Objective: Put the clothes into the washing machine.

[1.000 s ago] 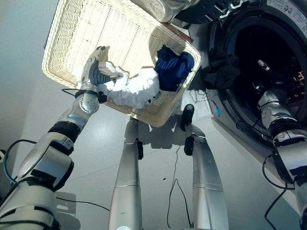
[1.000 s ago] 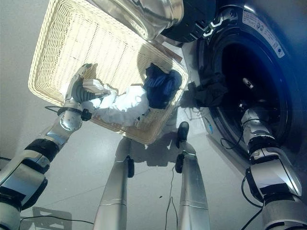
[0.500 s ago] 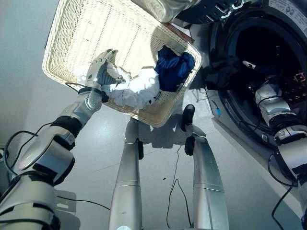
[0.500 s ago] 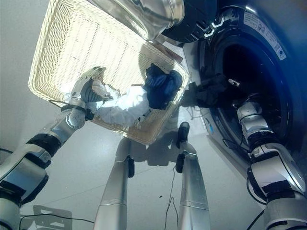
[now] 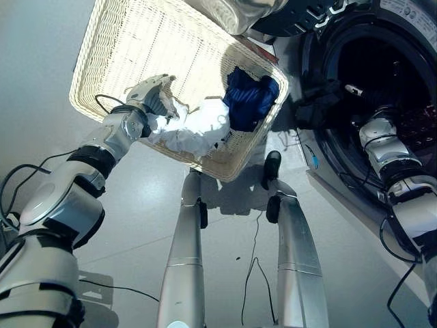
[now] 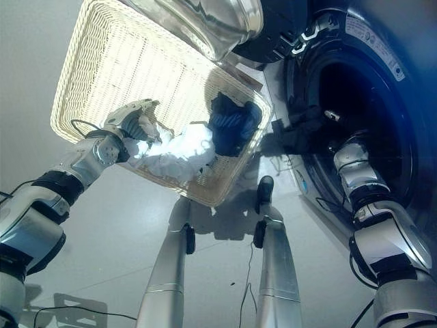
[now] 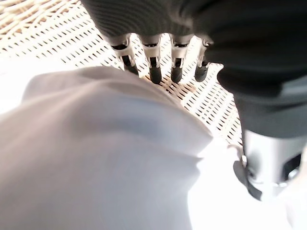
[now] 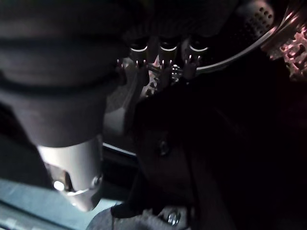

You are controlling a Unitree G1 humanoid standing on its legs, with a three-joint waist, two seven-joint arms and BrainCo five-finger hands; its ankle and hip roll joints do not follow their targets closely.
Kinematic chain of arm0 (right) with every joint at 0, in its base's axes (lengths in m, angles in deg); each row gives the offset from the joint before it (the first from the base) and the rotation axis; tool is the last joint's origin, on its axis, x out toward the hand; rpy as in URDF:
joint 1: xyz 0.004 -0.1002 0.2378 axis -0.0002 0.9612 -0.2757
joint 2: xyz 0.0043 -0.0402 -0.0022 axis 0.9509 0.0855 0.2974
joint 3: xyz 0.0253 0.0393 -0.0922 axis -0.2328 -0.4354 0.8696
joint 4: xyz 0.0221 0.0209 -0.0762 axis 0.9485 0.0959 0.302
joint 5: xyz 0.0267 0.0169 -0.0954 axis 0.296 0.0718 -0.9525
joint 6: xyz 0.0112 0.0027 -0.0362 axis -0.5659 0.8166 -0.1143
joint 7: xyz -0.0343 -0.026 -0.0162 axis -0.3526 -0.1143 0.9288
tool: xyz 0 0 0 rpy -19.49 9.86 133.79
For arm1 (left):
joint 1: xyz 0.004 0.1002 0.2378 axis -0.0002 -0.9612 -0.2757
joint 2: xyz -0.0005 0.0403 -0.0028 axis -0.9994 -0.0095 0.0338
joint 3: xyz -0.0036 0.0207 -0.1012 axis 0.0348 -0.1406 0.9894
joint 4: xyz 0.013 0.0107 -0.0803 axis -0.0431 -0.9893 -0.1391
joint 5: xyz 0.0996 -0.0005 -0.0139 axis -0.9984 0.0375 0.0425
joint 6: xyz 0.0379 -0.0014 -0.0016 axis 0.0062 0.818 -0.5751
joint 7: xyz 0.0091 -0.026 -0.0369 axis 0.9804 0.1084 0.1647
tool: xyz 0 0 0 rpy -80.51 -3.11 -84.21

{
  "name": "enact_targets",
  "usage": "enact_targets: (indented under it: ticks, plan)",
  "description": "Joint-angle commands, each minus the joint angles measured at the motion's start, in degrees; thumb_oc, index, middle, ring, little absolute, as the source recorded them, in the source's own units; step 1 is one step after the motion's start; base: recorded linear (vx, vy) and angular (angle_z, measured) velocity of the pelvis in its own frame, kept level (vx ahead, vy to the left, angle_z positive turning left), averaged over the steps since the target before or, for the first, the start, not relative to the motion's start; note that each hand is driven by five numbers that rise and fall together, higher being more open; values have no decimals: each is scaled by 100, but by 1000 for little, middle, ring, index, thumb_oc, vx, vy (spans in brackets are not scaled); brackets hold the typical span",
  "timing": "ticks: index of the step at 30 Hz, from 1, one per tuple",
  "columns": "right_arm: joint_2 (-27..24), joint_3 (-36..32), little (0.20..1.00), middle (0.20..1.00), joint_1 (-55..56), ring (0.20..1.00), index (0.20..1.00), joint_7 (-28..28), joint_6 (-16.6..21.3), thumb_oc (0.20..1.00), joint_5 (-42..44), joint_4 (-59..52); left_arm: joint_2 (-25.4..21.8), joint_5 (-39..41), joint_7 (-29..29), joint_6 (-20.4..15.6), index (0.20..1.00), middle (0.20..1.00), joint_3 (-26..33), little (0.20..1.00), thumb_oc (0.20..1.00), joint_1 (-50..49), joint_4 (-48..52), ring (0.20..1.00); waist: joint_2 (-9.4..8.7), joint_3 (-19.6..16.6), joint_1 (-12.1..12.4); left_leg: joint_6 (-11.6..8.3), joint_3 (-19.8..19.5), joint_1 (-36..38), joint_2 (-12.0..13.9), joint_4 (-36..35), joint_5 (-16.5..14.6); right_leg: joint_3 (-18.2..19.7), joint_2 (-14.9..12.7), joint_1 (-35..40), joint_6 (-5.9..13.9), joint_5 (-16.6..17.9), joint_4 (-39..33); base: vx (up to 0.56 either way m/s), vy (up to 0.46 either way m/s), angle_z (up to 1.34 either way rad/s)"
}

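Note:
A white garment (image 5: pixel 194 126) and a dark blue one (image 5: pixel 249 99) lie in the near corner of a pale wicker basket (image 5: pixel 157 41) on the floor. My left hand (image 5: pixel 153 96) rests open on the white garment's (image 7: pixel 96 158) left end, its fingertips (image 7: pixel 153 72) reaching the wicker past the cloth. A black garment (image 5: pixel 315 102) hangs over the left rim of the washing machine's dark opening (image 5: pixel 382 61). My right hand (image 5: pixel 354 94) is at that rim against the black garment (image 8: pixel 192 143), with its fingers (image 8: pixel 163 60) straight and pointing at the perforated drum.
The machine's round door (image 5: pixel 235 10) stands swung out above the basket's far corner. Grey floor lies to the left of the basket and in front of it.
My left hand has slid further onto the white garment. My right hand has moved left inside the machine's opening towards the black garment at the rim, and that garment has stayed about where it was.

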Motion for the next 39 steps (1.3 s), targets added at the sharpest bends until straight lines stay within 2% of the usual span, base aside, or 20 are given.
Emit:
enact_targets:
  ticks: [1,3,5,8,12,16,21,25,26,28,29,32,34,39]
  plan:
    - [-233,108,1000,1000,-194,1000,1000,-259,274,1000,-112,23,448,-152,819,148,1000,1000,-137,1000,1000,-328,-395,1000,27,5,-210,248,383,112,-355,705,-997,-249,482,558,436,1107,-1607,0,0,0]
    - [-242,61,1000,1000,-124,1000,1000,-285,299,1000,-111,-5,413,-166,1253,90,1000,1000,-29,1000,1000,-367,-350,1000,25,5,-199,247,368,108,-359,710,-1002,-258,474,560,437,1094,-1603,-6,-36,1]
    - [-254,-68,1000,1000,86,1000,1000,-397,331,1000,-107,-134,317,-341,2444,-288,1000,1000,309,1000,1000,-513,-200,1000,14,5,-149,254,328,106,-384,704,-1012,-314,446,568,434,1072,-1605,-13,-65,1]
    - [-262,-257,1000,1000,375,1000,1000,-526,336,1000,-110,-312,300,-739,3426,-623,1000,1000,709,1000,1000,-888,31,1000,5,5,-77,254,248,119,-444,711,-1031,-390,406,599,432,1080,-1629,-13,-84,2]
    - [-266,-465,1000,1000,702,1000,1000,-647,304,1000,-74,-540,421,-1364,4357,-974,1000,1000,1158,1000,1000,-1494,321,1000,-3,5,13,275,173,127,-488,723,-1050,-478,362,620,416,1068,-1607,-8,-65,1]
    - [-261,-594,1000,1000,927,1000,1000,-721,247,1000,-59,-723,581,-1840,4766,-1252,1000,1000,1397,1000,1000,-2010,596,1000,-7,5,91,302,108,136,-516,719,-1060,-537,354,638,394,1056,-1586,-5,-49,3]
    - [-293,-688,1000,1000,1021,1000,1000,-728,220,1000,-68,-813,586,-1996,4572,-1421,1000,1000,1362,1000,1000,-2215,867,1000,10,5,130,323,85,107,-520,752,-1071,-566,346,614,396,1046,-1527,0,-16,3]
    - [-339,-730,1000,1000,992,1000,1000,-690,180,1000,-84,-812,501,-2027,3988,-1367,1000,1000,1086,1000,1000,-2243,1001,1000,49,5,139,333,97,110,-525,773,-1077,-576,340,616,408,1051,-1503,0,0,0]
    - [-364,-723,1000,1000,955,1000,1000,-658,189,1000,-68,-757,463,-2023,3726,-1229,1000,1000,909,1000,1000,-2233,987,1000,63,5,141,337,101,116,-533,792,-1079,-580,340,626,408,1059,-1501,0,0,0]
    - [-373,-716,1000,1000,938,1000,1000,-646,185,1000,-62,-744,451,-1976,3671,-1219,1000,1000,850,1000,1000,-2233,977,1000,69,5,139,337,104,119,-534,798,-1081,-577,342,627,407,1064,-1501,0,0,0]
    - [-407,-696,1000,1000,911,1000,1000,-599,220,1000,-49,-692,427,-1692,3276,-1205,1000,1000,769,1000,1000,-2237,945,1000,84,5,129,339,122,131,-526,794,-1081,-568,344,628,413,1069,-1498,0,0,0]
    - [-431,-638,1000,1000,860,1000,1000,-541,320,1000,-60,-584,407,-1460,2921,-1032,1000,1000,549,1000,1000,-2171,824,1000,95,5,94,350,161,109,-510,819,-1089,-536,369,598,413,1068,-1479,11,23,0]
    - [-406,-580,1000,1000,789,1000,1000,-533,342,1000,-84,-494,438,-1254,2825,-746,1000,1000,406,1000,1000,-2116,692,1000,103,5,70,344,179,95,-497,845,-1094,-502,385,577,420,1070,-1456,20,35,0]
    - [-408,-476,1000,1000,585,1000,1000,-448,345,1000,-81,-325,470,-1025,2396,-299,1000,1000,297,1000,1000,-1846,445,1000,92,5,32,346,210,50,-484,849,-1089,-470,405,530,426,1059,-1444,5,6,0]
